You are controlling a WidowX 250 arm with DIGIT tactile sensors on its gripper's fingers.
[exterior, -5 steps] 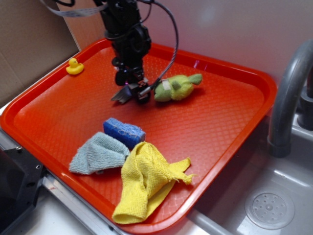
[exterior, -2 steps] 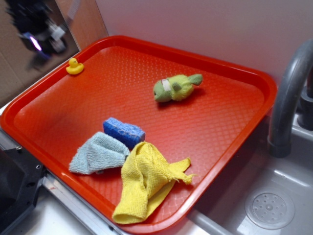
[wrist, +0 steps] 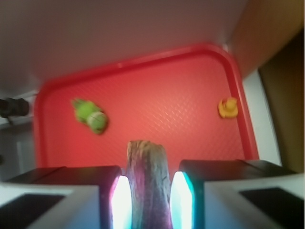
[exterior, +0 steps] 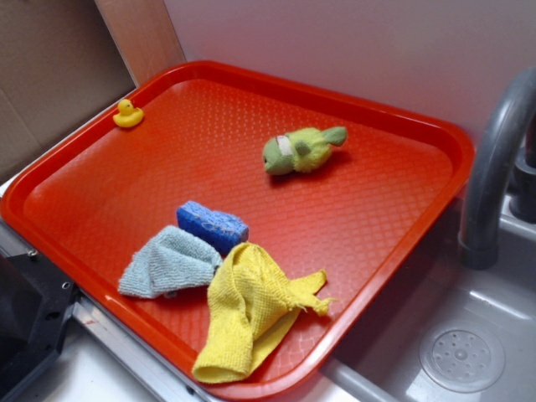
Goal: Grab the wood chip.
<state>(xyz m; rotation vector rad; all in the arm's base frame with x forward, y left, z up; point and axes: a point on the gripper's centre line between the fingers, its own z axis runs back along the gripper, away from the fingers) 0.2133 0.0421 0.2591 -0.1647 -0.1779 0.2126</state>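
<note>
Gripping the chip (wrist: pixel 147 183) between them, the two fingers (wrist: pixel 121 202) are closed on its sides in the wrist view, the grey-brown sliver standing up out of the gap with its ragged end toward the tray (wrist: pixel 143 76). The lit pads press against both flanks of the chip, so the gripper (wrist: pixel 147 200) is nearly shut, held apart only by the wood. The chip is off the tray, high above it, since the back part of the tray shows small beneath.

In that view the plush (wrist: pixel 90 115) lies on the tray to the left and the duck (wrist: pixel 228 107) sits near the right rim, well apart from each other. The picture is blurred, so the chip's grain is hard to read.

The exterior view shows neither arm nor chip. The tray (exterior: pixel 394 113) sits on the bench beside a sink (exterior: pixel 469 335) with a grey faucet (exterior: pixel 494 159) at the right. The duck (exterior: pixel 127 114) stands at the far left edge of the tray. The plush (exterior: pixel 300 150) lies near the middle toward the back. Toward the front, the sponge (exterior: pixel 212 225) rests between a grey cloth (exterior: pixel 167 263) on its left and a yellow cloth (exterior: pixel 247 310) on its right; both cloths touch it, and the yellow one reaches to the tray's front rim.
</note>
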